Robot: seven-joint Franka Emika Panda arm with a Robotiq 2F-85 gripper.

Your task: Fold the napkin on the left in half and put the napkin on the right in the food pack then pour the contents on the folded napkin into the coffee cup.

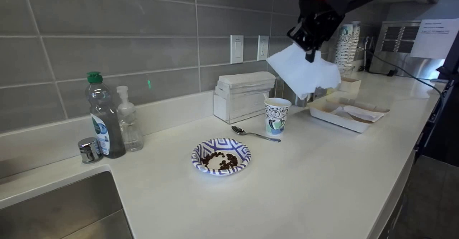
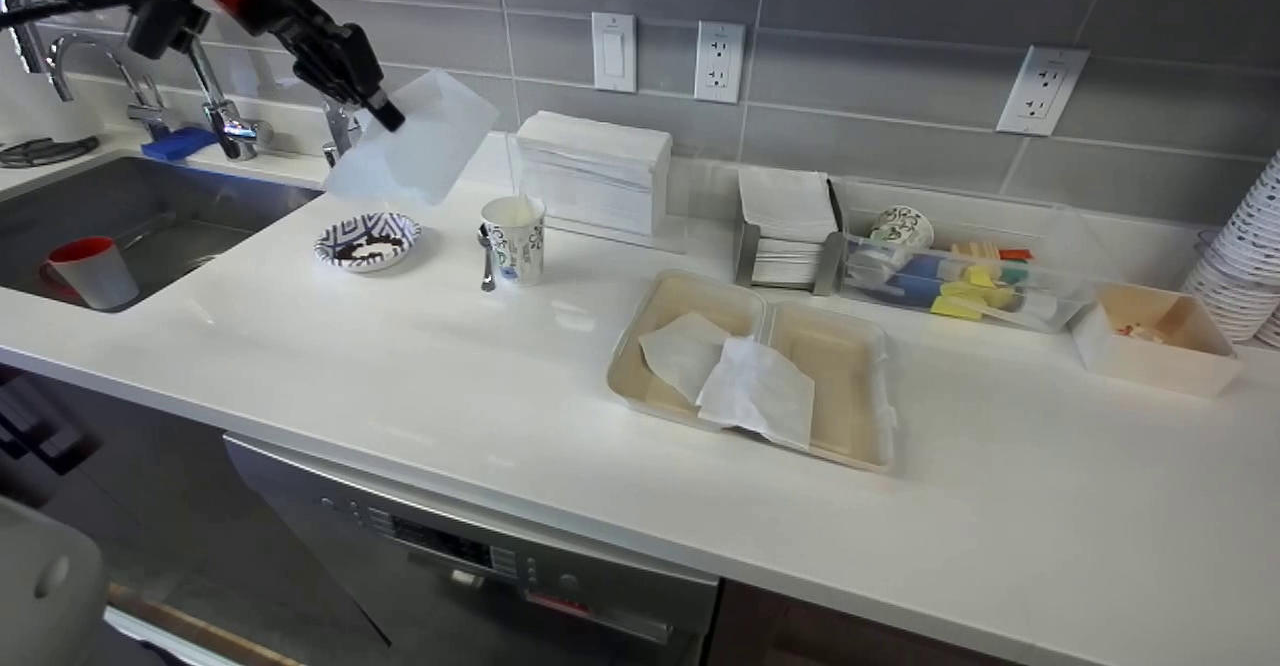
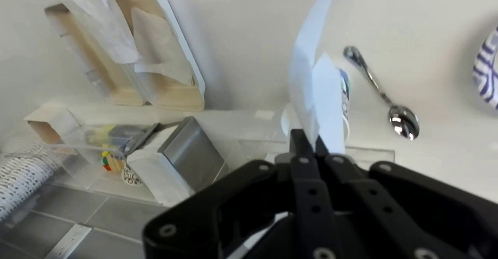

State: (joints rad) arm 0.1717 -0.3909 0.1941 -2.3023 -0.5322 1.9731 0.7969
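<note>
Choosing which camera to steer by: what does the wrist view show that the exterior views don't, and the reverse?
Only the wrist view shows the gripper's two fingers distinctly, side by side, pinching a napkin.

Only the exterior views show the sink and, on the plate, the dark bits; a green-capped bottle and a red-and-white mug each appear in an exterior view too.

Shared: that napkin, the coffee cup, spoon, food pack and plate, though in the wrist view the napkin hides much of the coffee cup and the plate is cut off.

place: kitchen | sink (image 1: 64, 199) with faucet (image 2: 235, 134) | dishwasher (image 2: 470, 546) under counter (image 2: 400, 376) | tiled wall (image 1: 125, 59) | stacked paper cups (image 2: 1240, 256)
</note>
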